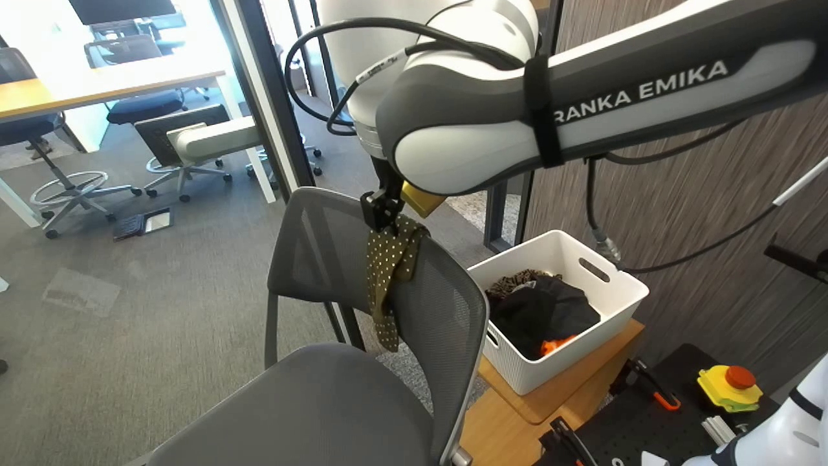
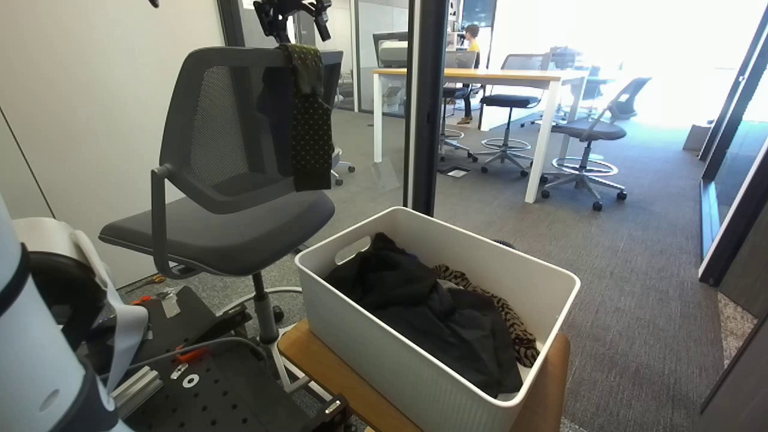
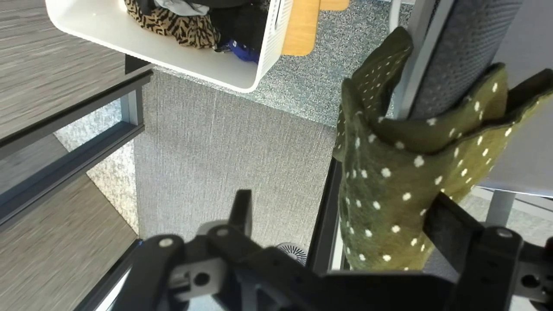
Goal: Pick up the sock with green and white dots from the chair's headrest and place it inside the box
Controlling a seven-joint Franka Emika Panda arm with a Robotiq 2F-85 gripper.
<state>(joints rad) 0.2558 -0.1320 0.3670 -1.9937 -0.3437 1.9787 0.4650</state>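
Polka-dot sock (image 1: 387, 265) reached, not grasped; gripper (image 3: 341, 196) spread. To be lifted off chair headrest (image 2: 240, 56), then dropped into white bin (image 2: 372, 354) at right.

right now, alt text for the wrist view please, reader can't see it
A white-dotted olive sock hangs over a grey chair's headrest, the robot's open hand partly in front of it, contact unclear. At upper left, a white box holds black cloth and animal-print cloth.
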